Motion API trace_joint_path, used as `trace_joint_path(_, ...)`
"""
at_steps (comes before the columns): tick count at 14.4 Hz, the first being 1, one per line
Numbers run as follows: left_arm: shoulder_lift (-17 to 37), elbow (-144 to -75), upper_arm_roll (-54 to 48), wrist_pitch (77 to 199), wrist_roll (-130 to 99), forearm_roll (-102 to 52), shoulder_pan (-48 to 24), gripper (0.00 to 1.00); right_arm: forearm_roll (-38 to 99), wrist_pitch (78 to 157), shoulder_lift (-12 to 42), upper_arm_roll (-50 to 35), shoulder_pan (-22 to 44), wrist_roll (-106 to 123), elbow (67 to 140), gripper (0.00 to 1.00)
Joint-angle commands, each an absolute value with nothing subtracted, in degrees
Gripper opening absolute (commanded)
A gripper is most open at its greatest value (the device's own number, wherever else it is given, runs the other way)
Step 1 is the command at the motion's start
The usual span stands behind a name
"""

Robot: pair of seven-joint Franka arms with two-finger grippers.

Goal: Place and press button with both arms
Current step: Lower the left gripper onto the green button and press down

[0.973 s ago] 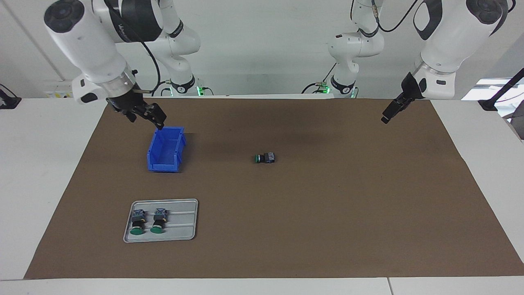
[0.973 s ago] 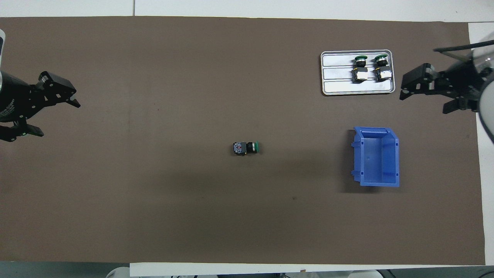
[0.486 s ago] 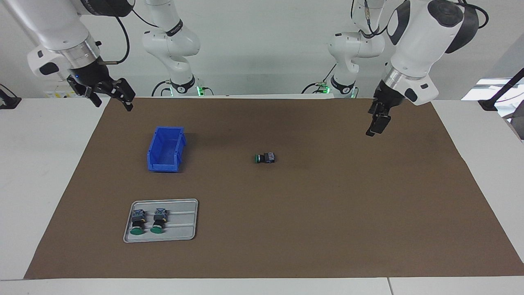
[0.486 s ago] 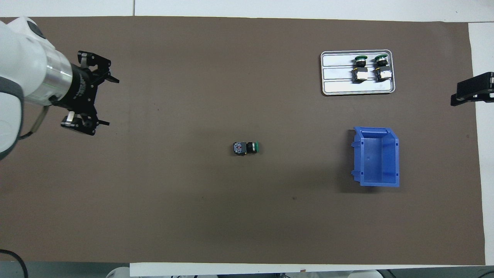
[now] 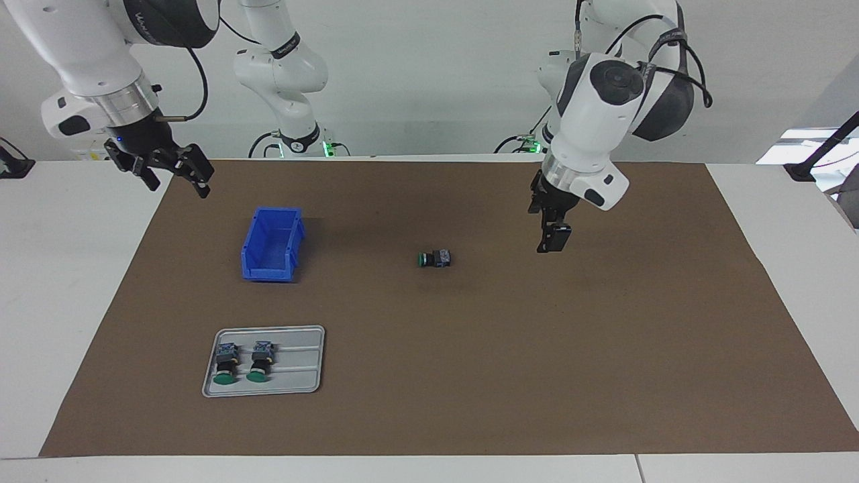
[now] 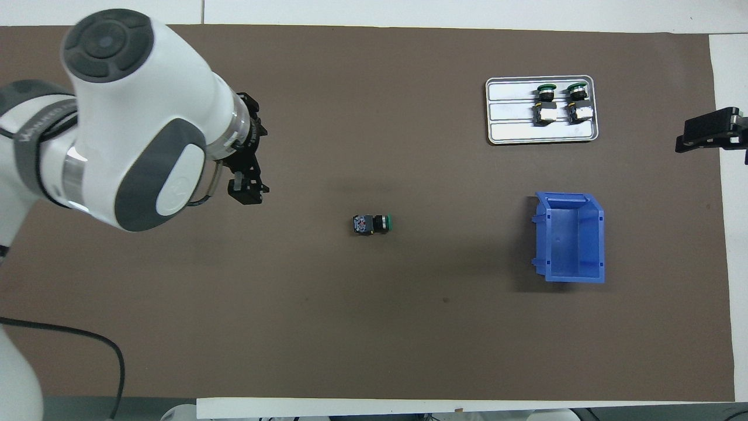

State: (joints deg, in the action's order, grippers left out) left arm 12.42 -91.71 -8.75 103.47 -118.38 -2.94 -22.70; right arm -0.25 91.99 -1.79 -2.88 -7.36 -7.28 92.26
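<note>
While I watch, the small green-capped, black-collared push-button (image 5: 435, 258) lies on its side mid-counter on matte brown paper (image 5: 537, 349). My left gripper (image 5: 551, 235) hangs over the paper beside it, jaws spread. My right gripper (image 5: 176, 168) hangs near the glossy blue plastic bin (image 5: 271, 245), jaws spread and empty.

A matt brown paper mat (image 5: 537, 376) is being shown, with a glossy blue plastic bin (image 5: 271, 245) and a brushed metal tray (image 5: 298, 379).
</note>
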Motion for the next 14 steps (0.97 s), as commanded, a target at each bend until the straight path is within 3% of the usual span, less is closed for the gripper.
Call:
trace_joint_path(1, 16.3, -90.1, -8.2, 108.3, -127.9, -1.3, -26.7, 1.0, -0.8, 92.8, -3.6, -3.8, -8.4, -6.4, 94.4, 0.99)
trace_joint_path(7, 24.6, -91.9, -8.1, 116.4, -135.0, 3.4, -34.9, 1.0, -0.2, 94.0, -3.5, -3.8, -7.7, -6.2, 94.6, 0.99)
trace_joint_path(14, 26.5, -97.5, -8.3, 125.0, -141.8, 3.6, -38.0, 1.0, 0.9, 100.2, -5.6, -4.0, -5.1, -5.8, 100.0, 0.99)
